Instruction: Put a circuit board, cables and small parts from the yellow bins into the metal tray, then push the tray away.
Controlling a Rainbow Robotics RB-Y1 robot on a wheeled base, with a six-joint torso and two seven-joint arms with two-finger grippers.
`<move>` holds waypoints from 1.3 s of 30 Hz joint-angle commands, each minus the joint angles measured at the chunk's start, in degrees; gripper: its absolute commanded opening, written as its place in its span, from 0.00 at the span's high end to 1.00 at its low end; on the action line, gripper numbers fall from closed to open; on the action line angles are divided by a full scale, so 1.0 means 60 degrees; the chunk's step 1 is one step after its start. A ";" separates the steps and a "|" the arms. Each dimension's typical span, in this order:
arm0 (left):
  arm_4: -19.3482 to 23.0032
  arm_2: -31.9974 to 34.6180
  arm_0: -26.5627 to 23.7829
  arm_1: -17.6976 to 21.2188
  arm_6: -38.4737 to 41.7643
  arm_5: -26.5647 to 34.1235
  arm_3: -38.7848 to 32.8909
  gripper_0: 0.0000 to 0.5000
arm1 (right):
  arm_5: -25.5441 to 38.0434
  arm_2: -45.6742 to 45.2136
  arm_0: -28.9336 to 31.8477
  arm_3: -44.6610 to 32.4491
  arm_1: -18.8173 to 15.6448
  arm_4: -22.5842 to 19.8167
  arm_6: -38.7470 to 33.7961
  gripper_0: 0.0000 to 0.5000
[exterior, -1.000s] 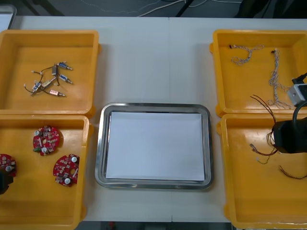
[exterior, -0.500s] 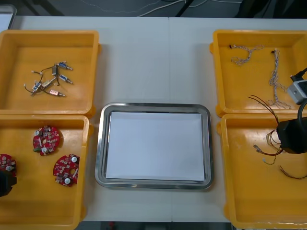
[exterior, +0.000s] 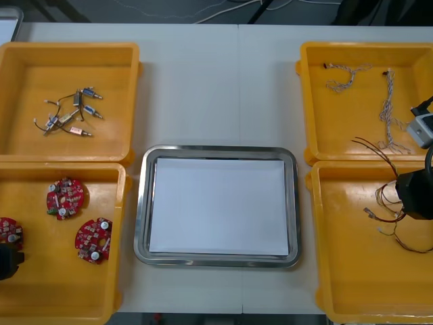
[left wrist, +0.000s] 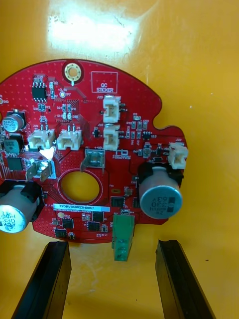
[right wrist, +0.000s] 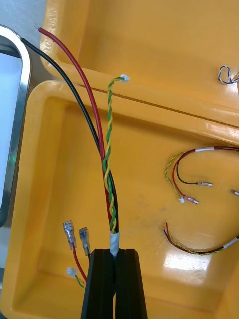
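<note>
My right gripper (exterior: 414,195) hangs over the near right yellow bin (exterior: 352,284), and in the right wrist view it (right wrist: 114,251) is shut on a bundle of red, black and yellow-green twisted cable (right wrist: 107,169). That cable (exterior: 383,198) trails from the gripper toward the tray side. At the left edge of the near left bin (exterior: 61,291) is my left gripper (exterior: 7,261). In the left wrist view it (left wrist: 113,249) is open just short of a round red circuit board (left wrist: 89,149), whose green connector (left wrist: 122,234) points between the fingers. The metal tray (exterior: 216,149) is white inside.
Two more circuit boards (exterior: 65,198) (exterior: 93,238) lie in the near left bin. Small metal parts (exterior: 67,115) sit in the far left bin (exterior: 67,49). Blue and white cables (exterior: 389,108) lie in the far right bin (exterior: 338,135). Loose cables (right wrist: 194,174) remain under my right gripper.
My right gripper has shifted slightly right and nearer with the cable, whose loose ends have followed. The left gripper has crept a little nearer along the bin's edge.
</note>
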 commanded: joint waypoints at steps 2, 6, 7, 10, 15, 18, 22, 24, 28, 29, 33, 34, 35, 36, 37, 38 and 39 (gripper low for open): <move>-0.0103 -0.0125 -0.0250 -0.0155 -0.0911 -0.0121 -0.0001 0.00 | 0.0035 -0.0167 -0.0390 -0.0066 -0.0510 -0.0259 -0.0359 1.00; -0.0073 -0.0139 -0.0294 -0.0155 -0.0882 -0.0136 -0.0001 0.00 | 0.0035 -0.0065 -0.0536 0.0154 -0.0642 -0.0376 -0.0374 1.00; -0.0059 -0.0125 -0.0294 -0.0155 -0.0882 -0.0121 -0.0001 0.00 | 0.0035 -0.0065 -0.0536 0.0154 -0.0642 -0.0376 -0.0374 1.00; -0.0030 -0.0125 -0.0308 -0.0155 -0.0882 -0.0151 -0.0001 0.00 | 0.0035 -0.0035 -0.0565 0.0168 -0.0642 -0.0391 -0.0432 1.00; -0.0132 -0.0139 -0.0337 -0.0155 -0.0882 -0.0194 -0.0001 0.10 | 0.0035 0.0111 -0.0595 0.0183 -0.0642 -0.0273 -0.0491 1.00; -0.0176 -0.0154 -0.0337 -0.0155 -0.0882 -0.0194 -0.0001 0.52 | 0.0035 0.0111 -0.0595 0.0285 -0.0612 -0.0332 -0.0491 1.00; -0.0191 -0.0154 -0.0337 -0.0170 -0.0852 -0.0209 -0.0001 0.97 | 0.0035 0.0126 -0.0624 0.0359 -0.0627 -0.0405 -0.0491 1.00; -0.0191 -0.0154 -0.0337 -0.0155 -0.0838 -0.0209 -0.0001 1.00 | 0.0035 0.0126 -0.0624 0.0359 -0.0612 -0.0435 -0.0505 1.00; -0.0147 -0.0139 -0.0337 -0.0155 -0.0838 -0.0238 -0.0001 1.00 | 0.0035 0.0126 -0.0624 0.0359 -0.0612 -0.0435 -0.0505 1.00; -0.0147 -0.0154 -0.0323 -0.0155 -0.0852 -0.0253 -0.0001 1.00 | 0.0035 0.0126 -0.0624 0.0359 -0.0612 -0.0435 -0.0505 1.00; -0.0132 -0.0095 -0.0367 -0.0155 -0.0867 -0.0312 -0.0206 1.00 | 0.0035 0.0126 -0.0624 0.0359 -0.0612 -0.0435 -0.0505 1.00; -0.0147 -0.0066 -0.0381 -0.0155 -0.0867 -0.0282 -0.0250 1.00 | 0.0035 0.0126 -0.0624 0.0359 -0.0612 -0.0435 -0.0505 1.00; -0.0176 -0.0037 -0.0440 -0.0155 -0.0838 -0.0180 -0.0352 1.00 | 0.0035 0.0126 -0.0624 0.0359 -0.0612 -0.0435 -0.0505 1.00; -0.0147 -0.0007 -0.0513 -0.0141 -0.0808 -0.0063 -0.0426 1.00 | 0.0035 0.0126 -0.0624 0.0359 -0.0612 -0.0435 -0.0505 1.00; -0.0132 0.0022 -0.0557 -0.0126 -0.0794 0.0025 -0.0469 1.00 | 0.0035 0.0126 -0.0624 0.0359 -0.0612 -0.0435 -0.0505 1.00; -0.0103 0.0110 -0.0718 -0.0097 -0.0779 0.0260 -0.0543 1.00 | 0.0035 0.0126 -0.0624 0.0359 -0.0612 -0.0435 -0.0505 1.00; -0.0103 0.0139 -0.0762 -0.0097 -0.0764 0.0333 -0.0557 1.00 | 0.0035 0.0126 -0.0624 0.0359 -0.0612 -0.0435 -0.0505 1.00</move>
